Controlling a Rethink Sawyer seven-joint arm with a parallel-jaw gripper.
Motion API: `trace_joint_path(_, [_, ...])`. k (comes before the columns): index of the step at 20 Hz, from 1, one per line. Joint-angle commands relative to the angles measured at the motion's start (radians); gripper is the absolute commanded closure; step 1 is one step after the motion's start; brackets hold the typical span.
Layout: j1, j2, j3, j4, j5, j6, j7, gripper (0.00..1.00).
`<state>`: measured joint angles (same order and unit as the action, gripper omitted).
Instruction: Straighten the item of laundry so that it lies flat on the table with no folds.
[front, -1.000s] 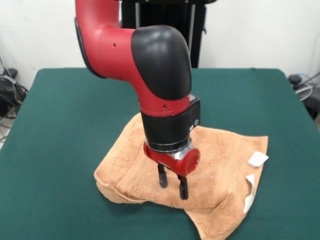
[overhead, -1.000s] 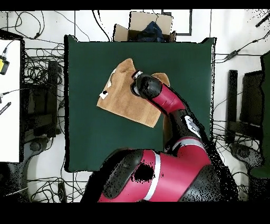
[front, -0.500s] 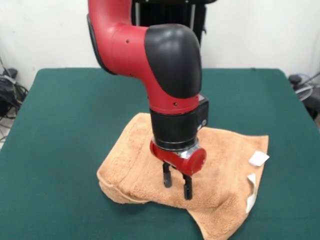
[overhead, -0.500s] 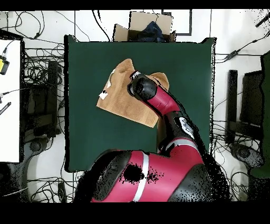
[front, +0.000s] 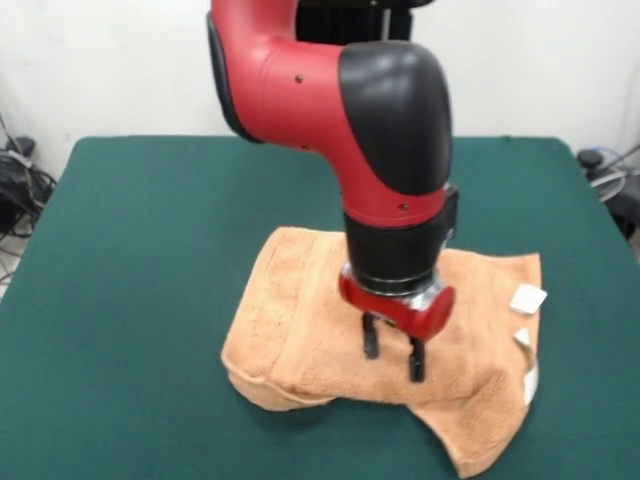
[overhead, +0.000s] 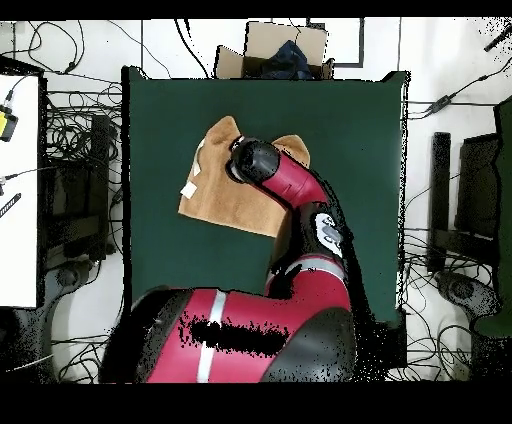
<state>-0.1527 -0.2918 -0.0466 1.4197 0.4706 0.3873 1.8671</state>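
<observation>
The item of laundry (front: 300, 330), an orange-tan towel, lies rumpled on the green table (front: 150, 220), with its near edge folded under and white tags (front: 527, 298) at its right edge. My gripper (front: 392, 355) points straight down onto the towel's middle. Its black fingers (front: 370, 338) are open, with their tips just at the cloth's surface, holding nothing. In the overhead view the towel (overhead: 215, 195) sits on the left half of the table (overhead: 350, 130), and the arm's wrist (overhead: 250, 160) hides the gripper.
Bare green felt surrounds the towel on all sides. An open cardboard box (overhead: 270, 50) stands just beyond the table's far edge. Cables and equipment lie on the floor around the table.
The arm has moved right in the front view, with the gripper down on the towel. The towel's left part has slid right with it and bunched closer to the tagged edge.
</observation>
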Motion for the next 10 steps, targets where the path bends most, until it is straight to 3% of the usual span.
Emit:
trace_joint_path(1, [0.091, 0.02, -0.094, -0.071, 0.0, 0.376, 0.341, 0.0])
trace_joint_path(3, [0.087, -0.027, -0.076, -0.054, 0.007, 0.506, 0.373, 0.0])
trace_joint_path(10, [0.103, -0.094, -0.055, -0.006, 0.048, 0.593, 0.416, 0.0])
